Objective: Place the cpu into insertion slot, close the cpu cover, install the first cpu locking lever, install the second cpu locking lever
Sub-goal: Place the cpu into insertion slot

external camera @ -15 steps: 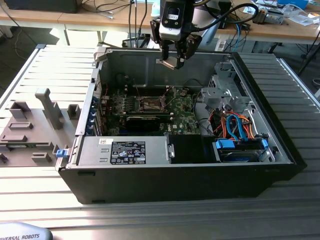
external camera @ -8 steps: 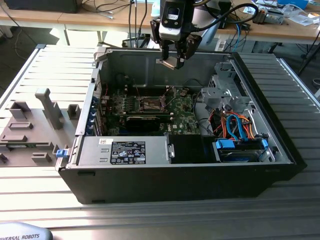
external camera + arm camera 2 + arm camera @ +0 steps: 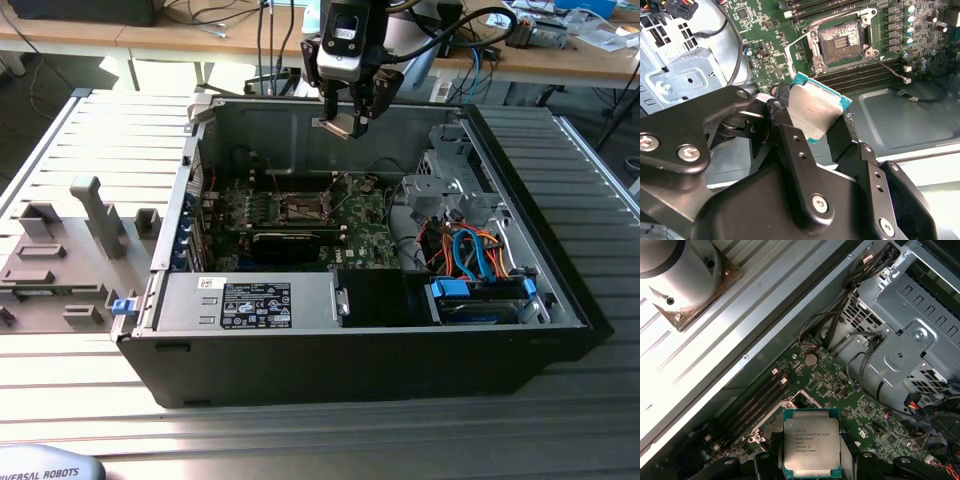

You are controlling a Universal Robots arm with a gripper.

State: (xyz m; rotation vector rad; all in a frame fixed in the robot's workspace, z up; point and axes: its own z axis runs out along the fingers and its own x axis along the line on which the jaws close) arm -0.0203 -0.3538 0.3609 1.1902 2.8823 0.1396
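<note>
at the exterior view's left a grey fixture tray lies beside the open computer case. over the case's middle the gripper is clamped on the cpu, well above the bare socket, where a black card sits just beside. rightward stand a metal drive cage and orange and blue cables.

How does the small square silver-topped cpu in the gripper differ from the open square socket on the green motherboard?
Pose: the cpu hangs above the motherboard, clamped in the gripper; the socket lies fixed on it. Look: the cpu has a smooth dull silver top with a teal rim; the socket is a dark recess in a metal frame. State: the socket is empty, the cpu unseated. Both are square.
</note>
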